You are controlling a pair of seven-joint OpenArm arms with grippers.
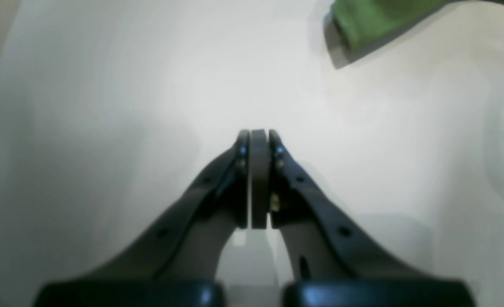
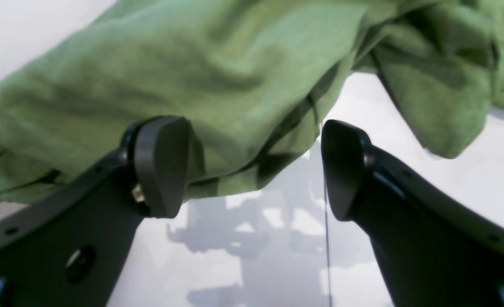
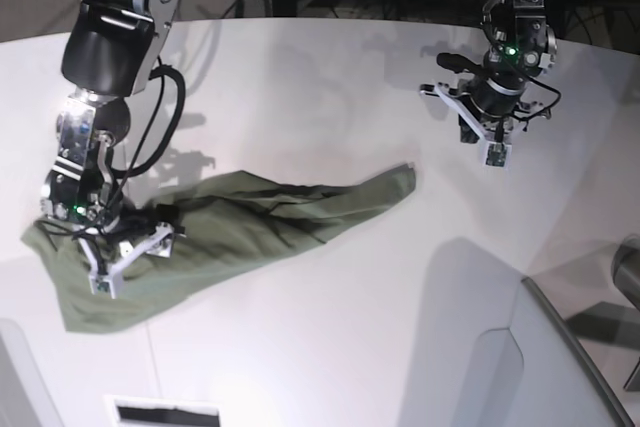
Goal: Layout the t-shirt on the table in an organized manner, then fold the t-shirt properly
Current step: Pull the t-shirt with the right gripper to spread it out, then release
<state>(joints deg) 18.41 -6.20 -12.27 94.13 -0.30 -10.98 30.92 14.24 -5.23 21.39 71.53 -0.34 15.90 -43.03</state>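
Hovering low with jaws spread wide, the right gripper (image 2: 252,170) straddles the far edge of the crumpled olive-green cotton t-shirt (image 3: 230,232) on the white matte table (image 3: 330,77), nothing pinched, while the left gripper (image 1: 259,145) is pressed together, empty, well apart.

The large white smooth matte tabletop (image 3: 330,97) with a curved far edge carries a crumpled olive-green cotton t-shirt (image 3: 240,227), which lies directly on it toward eight o'clock in the base view. The cloth stretches from a bunched mass at the eight o'clock side to a narrow end pointing toward the table's centre.
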